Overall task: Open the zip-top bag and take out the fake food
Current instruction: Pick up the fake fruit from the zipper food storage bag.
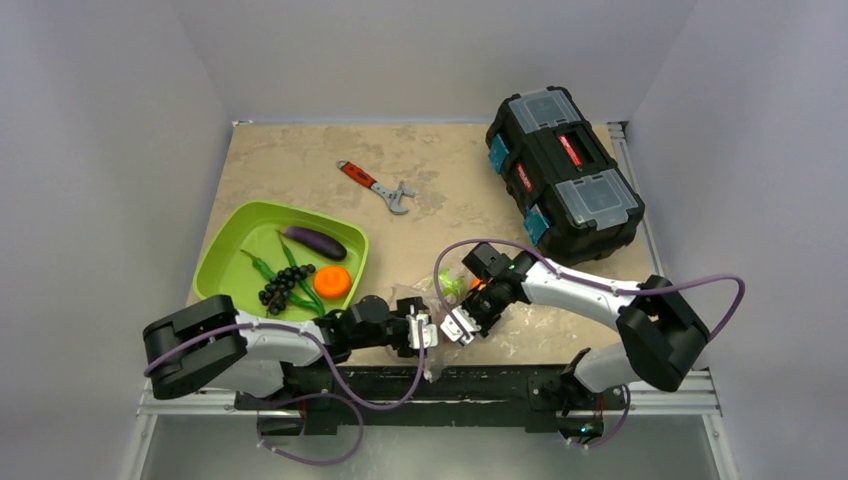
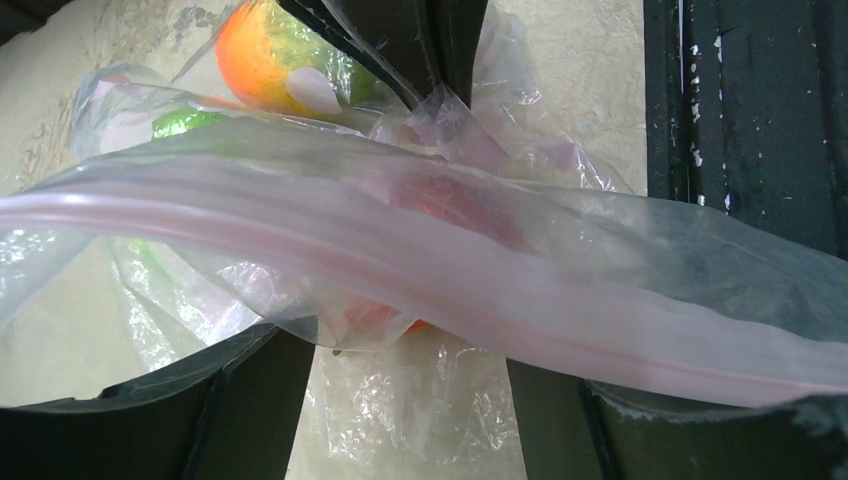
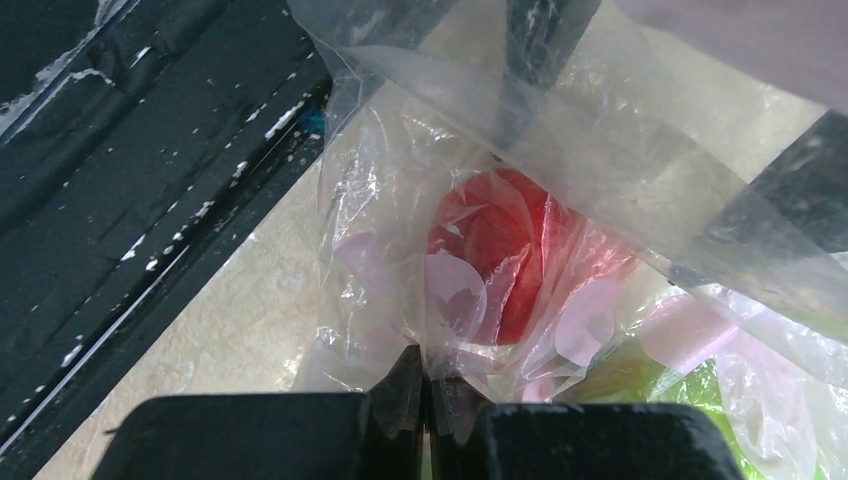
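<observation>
**A:** How does the right gripper (image 3: 428,385) stand?

**B:** Its fingers are pressed together on a fold of the zip-top bag (image 3: 372,215); clear film bunches just above the tips; behind that film sits a red piece (image 3: 500,250), with a green piece (image 3: 705,400) off to one side.

**A:** And the left gripper (image 2: 405,360)?

**B:** Jaws apart; crinkled film lies in the gap, and the pink zip strip (image 2: 300,225) runs across in front of both fingers; I cannot tell whether either finger touches it, nor whether the strip is sealed. Past the strip an orange-and-green fruit (image 2: 268,50) shows inside the bag.

**A:** Where does the bag lie?

**B:** Crumpled between the two grippers at the near edge of the beige table (image 1: 300,160); close to the black rail (image 1: 480,385); just right of the green tray (image 1: 225,260).

**A:** What does the tray hold?

**B:** A purple eggplant (image 1: 313,242); slim green pods (image 1: 260,265); an orange round fruit (image 1: 332,282); a dark grape cluster (image 1: 278,290); all of them outside the bag.

**A:** And farther out?

**B:** A red-handled wrench (image 1: 378,187) lies flat behind the tray; a black toolbox (image 1: 563,172) with teal latches stands at the far right, well apart from the bag.
</observation>
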`<move>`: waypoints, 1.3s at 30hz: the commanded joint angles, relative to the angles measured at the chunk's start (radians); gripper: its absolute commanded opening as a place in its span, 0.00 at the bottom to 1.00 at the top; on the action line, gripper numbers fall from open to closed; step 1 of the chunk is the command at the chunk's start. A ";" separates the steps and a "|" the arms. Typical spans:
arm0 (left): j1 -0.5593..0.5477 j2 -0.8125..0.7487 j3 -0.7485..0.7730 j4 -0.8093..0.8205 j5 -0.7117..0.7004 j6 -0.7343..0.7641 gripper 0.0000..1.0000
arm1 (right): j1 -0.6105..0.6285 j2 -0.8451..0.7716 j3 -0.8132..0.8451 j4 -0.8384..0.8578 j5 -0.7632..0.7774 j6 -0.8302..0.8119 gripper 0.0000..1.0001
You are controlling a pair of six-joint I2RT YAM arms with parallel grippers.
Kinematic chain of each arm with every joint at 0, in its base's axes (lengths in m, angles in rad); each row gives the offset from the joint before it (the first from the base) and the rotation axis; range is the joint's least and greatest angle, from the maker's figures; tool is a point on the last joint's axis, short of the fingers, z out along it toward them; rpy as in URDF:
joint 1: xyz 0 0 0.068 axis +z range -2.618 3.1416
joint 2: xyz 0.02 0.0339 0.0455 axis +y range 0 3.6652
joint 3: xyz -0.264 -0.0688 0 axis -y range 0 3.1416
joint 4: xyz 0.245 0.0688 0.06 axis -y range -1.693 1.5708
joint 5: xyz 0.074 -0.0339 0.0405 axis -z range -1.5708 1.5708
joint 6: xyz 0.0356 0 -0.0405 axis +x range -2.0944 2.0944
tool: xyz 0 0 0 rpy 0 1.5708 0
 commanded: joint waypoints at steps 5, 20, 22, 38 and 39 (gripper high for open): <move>-0.020 0.190 0.074 0.231 0.043 0.004 0.66 | 0.011 -0.004 0.013 0.035 -0.075 0.043 0.00; -0.021 0.299 -0.046 0.573 0.025 -0.084 0.63 | -0.106 0.019 0.075 0.048 -0.182 0.218 0.15; -0.022 0.291 -0.047 0.572 0.016 -0.080 0.63 | -0.122 0.023 0.081 0.043 -0.190 0.229 0.23; -0.022 0.324 0.045 0.437 -0.052 -0.038 0.70 | -0.123 0.204 0.205 0.076 -0.151 0.594 0.08; -0.022 0.327 0.051 0.434 -0.054 -0.038 0.71 | -0.119 0.211 0.209 0.080 -0.150 0.604 0.08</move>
